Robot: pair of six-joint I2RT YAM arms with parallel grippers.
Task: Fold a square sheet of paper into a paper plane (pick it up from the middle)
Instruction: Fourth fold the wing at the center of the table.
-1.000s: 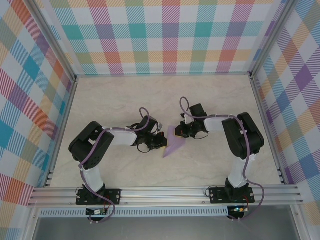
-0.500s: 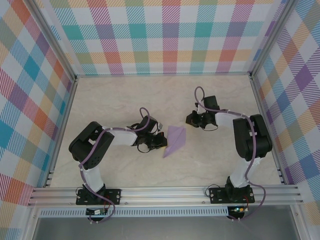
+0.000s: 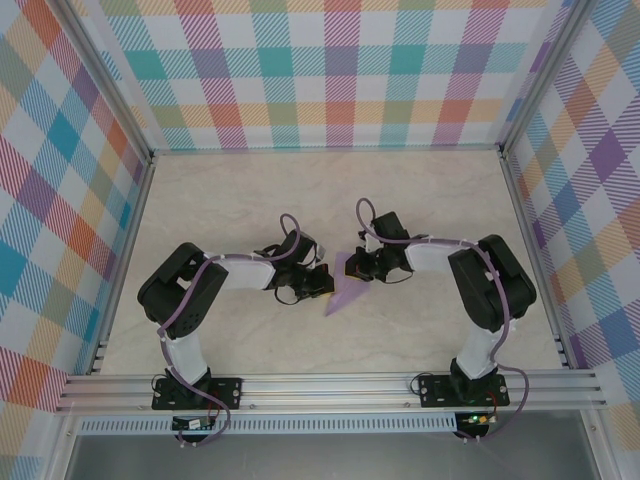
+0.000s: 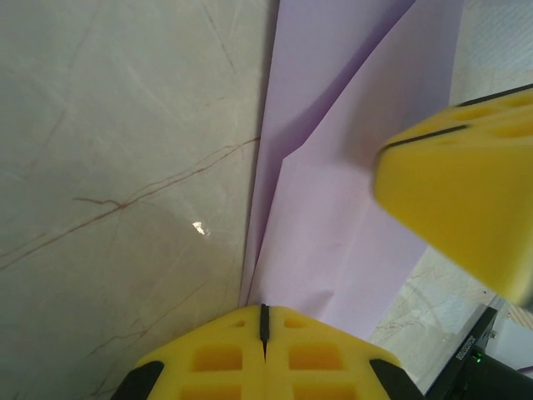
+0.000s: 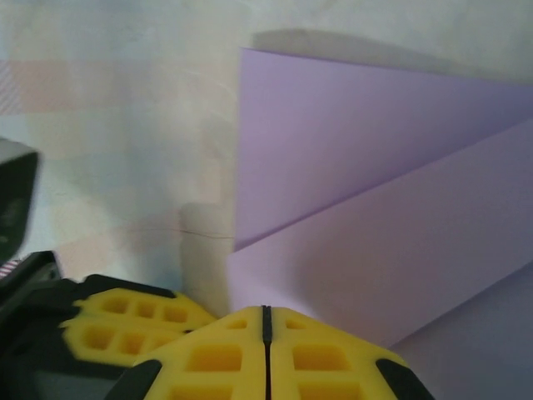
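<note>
The part-folded lavender paper (image 3: 349,287) lies flat mid-bench (image 3: 250,200), between both arms. The left fingers (image 4: 246,335) are pressed together at its left edge. The right fingers (image 5: 248,335) are likewise closed at its far edge, gripping nothing.

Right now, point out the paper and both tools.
paper (image 5: 358,133): right wrist view, upper flap.
left tool (image 4: 264,312): left wrist view, fingertip seam.
right tool (image 5: 266,313): right wrist view, fingertip seam.

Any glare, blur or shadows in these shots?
Left wrist: a small glare spot on the table, and the right tool looks blurred. Right wrist: soft shadow above the folded paper, left side out of focus. Top view: evenly lit, sharp.
</note>
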